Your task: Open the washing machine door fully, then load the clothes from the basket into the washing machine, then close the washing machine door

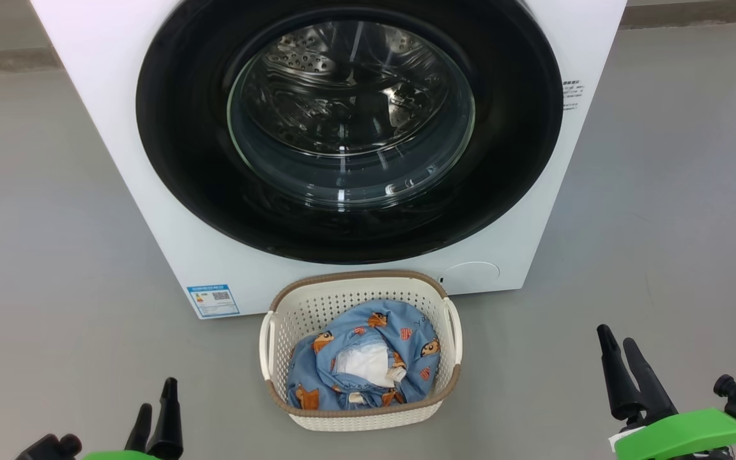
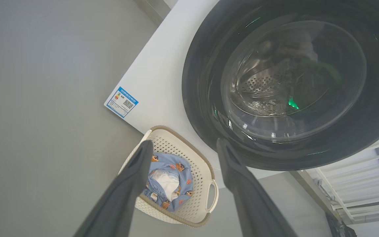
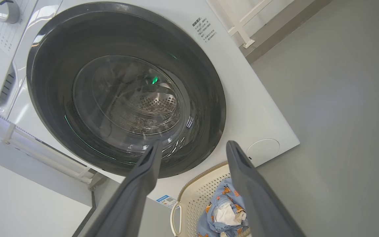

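Observation:
The white washing machine (image 1: 106, 96) stands ahead with its round black door (image 1: 183, 128) closed flat against the front, glass bowl window (image 1: 350, 115) at the centre. On the floor before it sits the cream basket (image 1: 317, 306) holding the blue printed clothes (image 1: 400, 332). My left gripper (image 1: 154, 396) hangs open at the lower left, apart from the basket. My right gripper (image 1: 617, 342) is open at the lower right, empty. The left wrist view shows the door (image 2: 202, 82), basket (image 2: 196, 161) and clothes (image 2: 183, 181); the right wrist view shows the door (image 3: 51, 65), basket (image 3: 202, 194) and clothes (image 3: 222, 197).
Grey floor (image 1: 55, 255) spreads on both sides of the machine. A blue label sticker (image 1: 213, 300) and a round flap (image 1: 470, 273) sit low on its front. A white rail frame (image 2: 357, 184) stands beside the machine.

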You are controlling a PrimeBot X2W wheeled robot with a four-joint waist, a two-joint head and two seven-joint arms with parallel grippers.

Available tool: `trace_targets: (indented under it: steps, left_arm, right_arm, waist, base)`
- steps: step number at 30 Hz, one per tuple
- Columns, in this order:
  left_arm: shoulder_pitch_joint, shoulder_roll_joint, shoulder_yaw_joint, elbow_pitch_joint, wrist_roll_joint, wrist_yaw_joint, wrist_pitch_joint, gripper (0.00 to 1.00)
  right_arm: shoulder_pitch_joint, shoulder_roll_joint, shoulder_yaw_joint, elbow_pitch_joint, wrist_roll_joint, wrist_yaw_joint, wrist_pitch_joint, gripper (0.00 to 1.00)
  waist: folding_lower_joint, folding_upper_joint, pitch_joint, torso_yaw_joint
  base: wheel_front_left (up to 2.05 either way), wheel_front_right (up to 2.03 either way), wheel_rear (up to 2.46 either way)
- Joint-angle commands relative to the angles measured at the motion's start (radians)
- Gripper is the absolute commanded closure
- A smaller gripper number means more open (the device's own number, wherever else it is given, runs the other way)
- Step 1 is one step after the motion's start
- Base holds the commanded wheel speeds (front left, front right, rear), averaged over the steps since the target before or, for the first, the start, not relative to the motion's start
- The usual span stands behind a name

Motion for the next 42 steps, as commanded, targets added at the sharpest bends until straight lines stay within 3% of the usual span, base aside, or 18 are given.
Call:
trace_targets:
  steps: [1,22,42]
  left_arm:
    - [-0.013,0.018,0.014,-0.031,0.039,0.006,-0.013,0.0]
    - [0.002,0.031,-0.014,-0.058,0.389,0.069,-0.072,0.0]
    - [0.023,0.104,-0.112,-0.127,0.662,0.164,-0.131,0.0]
  right_arm:
    - [-0.013,-0.013,0.017,-0.032,-0.042,0.001,-0.017,0.0]
    - [-0.003,-0.021,0.028,-0.023,-0.313,0.001,-0.076,0.0]
    - [0.008,-0.024,0.031,-0.023,-0.563,0.001,-0.134,0.0]
  waist:
    - [-0.0001,-0.0001,0.001,0.0]
    - [-0.0001,-0.0001,0.01,0.0]
    - [-0.0001,-0.0001,0.013,0.004]
  base:
    - [0.0,0.0,0.0]
    - [0.0,0.0,0.0]
    - [0.0,0.0,0.0]
